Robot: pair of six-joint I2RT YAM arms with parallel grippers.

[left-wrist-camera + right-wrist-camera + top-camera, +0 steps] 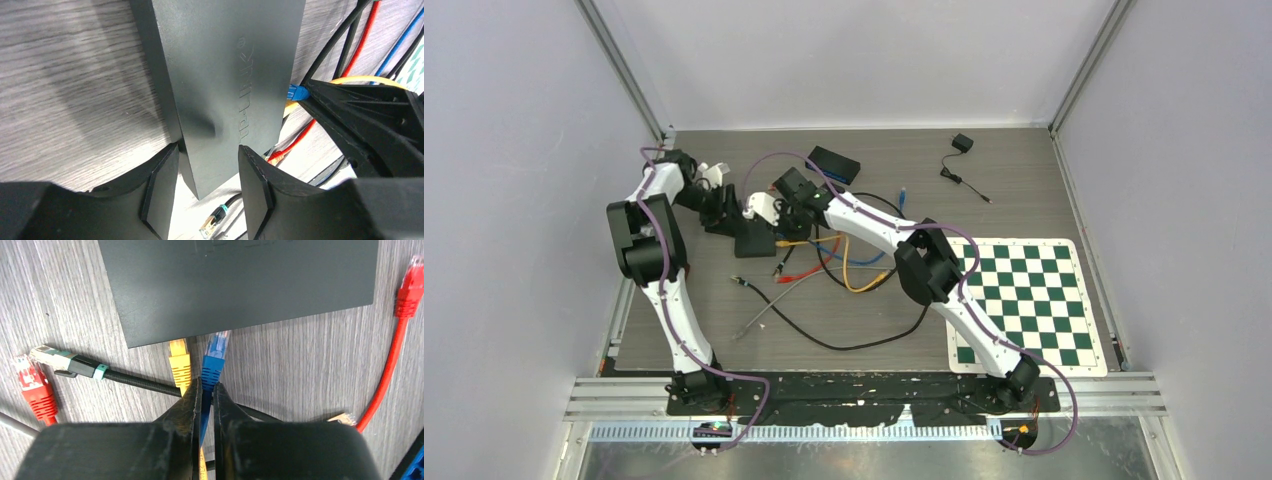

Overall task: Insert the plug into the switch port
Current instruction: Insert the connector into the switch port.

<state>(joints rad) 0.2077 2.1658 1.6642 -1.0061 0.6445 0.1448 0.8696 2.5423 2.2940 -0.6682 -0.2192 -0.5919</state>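
**blue plug at the switch's edge: square it up, then push straight**

from above: the switch [752, 238] lies on the table [1024, 180] left of centre, with both arms bent in over it. the left gripper [724, 215] is at its left side. the right gripper [776, 222] is at the side where the loose cables [844, 270] fan out. it's too small from up here to read either set of jaws.

left wrist: the fingers [159, 192] straddle the near end of the switch, one on each side, right against its edges. whether they press it or merely flank it, i cannot tell. the blue plug [296, 92] shows at the switch's right side, with the right gripper just behind it.

right wrist: the right gripper is pinched closed on the blue plug's tail, where the boot meets the cable. the plug's clear tip meets the switch's edge and leans a little to the right. a yellow plug [179, 360] sits just beside it on the left. the ports are hidden under the lip, so i can't see whether the tip has gone in at all.

to my eye the switch should be braced first so it can't slide away. then the plug wants turning square to the edge and pushing along its own axis, clear of the yellow one. held that far back, it may kink at the boot, so slow and steady is best.
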